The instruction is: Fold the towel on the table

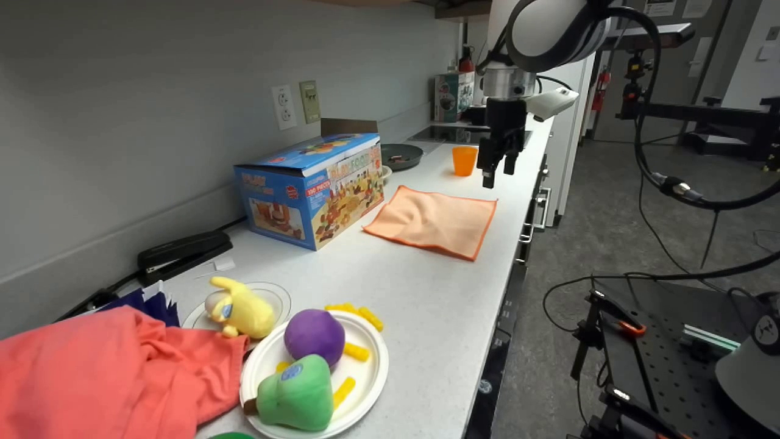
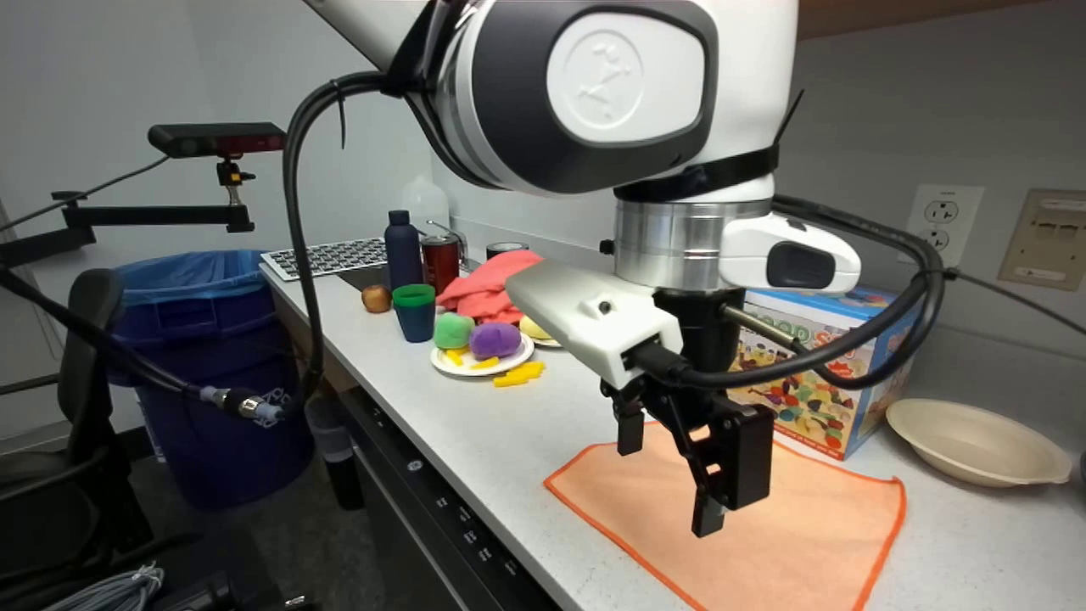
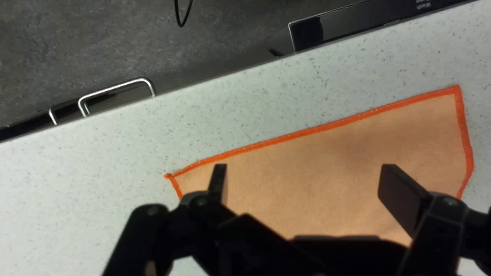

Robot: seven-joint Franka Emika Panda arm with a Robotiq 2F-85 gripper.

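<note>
Gripper (image 2: 668,485) is being held above unfolded towel (image 1: 439,224)

The towel is being supported by the counter (image 1: 420,317), mostly flat with some wrinkles. Above the towel, the fingers (image 3: 402,197) are being held wide apart, and nothing is being gripped. Just beside the towel, a box (image 1: 308,192) is being seen in both exterior views. Near the towel, a cup (image 1: 464,161) and a bowl (image 2: 982,443) are being seen.

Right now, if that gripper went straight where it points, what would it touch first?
Probably the peach towel. The gripper points down and stands open over it, though how high is hard to tell.
</note>
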